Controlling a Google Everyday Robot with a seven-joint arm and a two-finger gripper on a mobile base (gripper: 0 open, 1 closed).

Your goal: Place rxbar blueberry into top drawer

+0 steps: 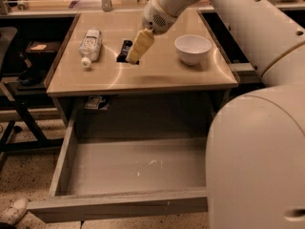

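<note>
The rxbar blueberry [124, 51], a small dark flat bar, is held in my gripper above the tan table [157, 75] left of centre. My gripper [135, 51] holds the bar's right edge, its cream fingers [140, 45] covering part of it. The top drawer [138, 168] is pulled wide open below the table's front edge, with a scuffed grey floor and nothing in it.
A clear plastic bottle [90, 46] lies on its side left of the bar. A white bowl [192, 48] stands to the right. My large white arm [257, 128] fills the right side. Dark chair legs [19, 118] stand at the left.
</note>
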